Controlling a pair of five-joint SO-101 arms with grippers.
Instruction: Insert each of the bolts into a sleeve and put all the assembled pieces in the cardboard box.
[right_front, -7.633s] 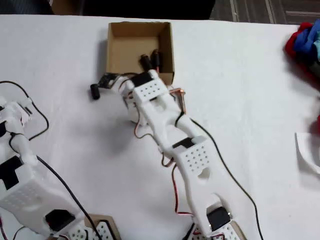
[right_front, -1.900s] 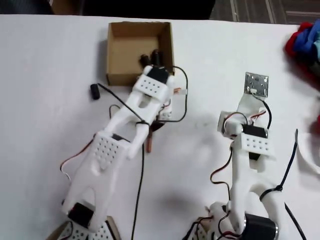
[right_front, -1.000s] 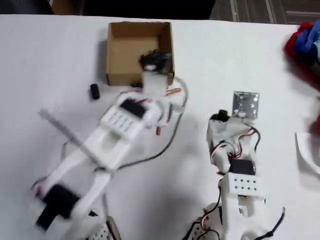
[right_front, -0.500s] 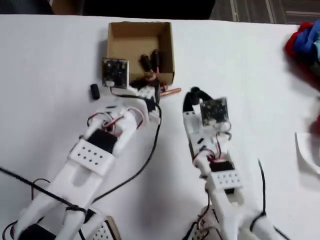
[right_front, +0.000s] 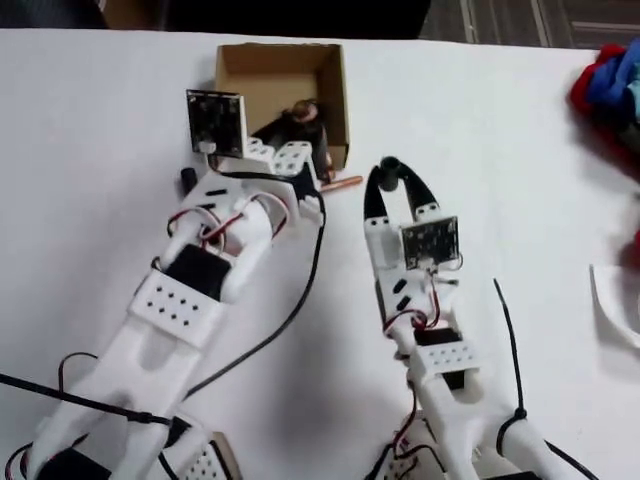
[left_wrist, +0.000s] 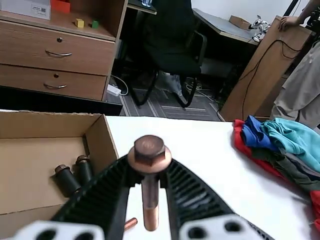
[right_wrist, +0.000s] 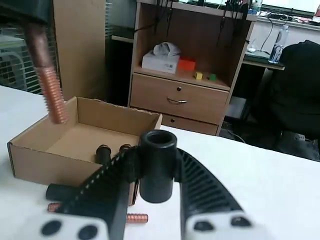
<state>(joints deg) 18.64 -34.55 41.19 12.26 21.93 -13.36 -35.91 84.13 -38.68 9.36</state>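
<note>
My left gripper (left_wrist: 148, 172) is shut on a copper bolt (left_wrist: 149, 200), held upright with its hex head on top. In the high view the left gripper (right_front: 303, 130) hangs at the near right corner of the cardboard box (right_front: 237, 95). My right gripper (right_wrist: 158, 162) is shut on a black sleeve (right_wrist: 157, 172), bore upward, and the right gripper (right_front: 391, 178) sits to the right of the box. The held bolt (right_wrist: 49, 80) hangs above and beside that sleeve. Two assembled pieces (left_wrist: 72, 175) lie in the box. A loose bolt (right_front: 345, 182) and a loose sleeve (right_front: 187, 181) lie on the table.
A pile of coloured cloths (right_front: 608, 85) lies at the table's far right, and a white object (right_front: 612, 310) sits at the right edge. Cables trail from both arms over the white table (right_front: 500, 120). Beyond the far edge are drawers and an office chair.
My left gripper with the bolt has moved away from me, up to the box's near right corner. The right gripper with the sleeve has hardly moved.
</note>
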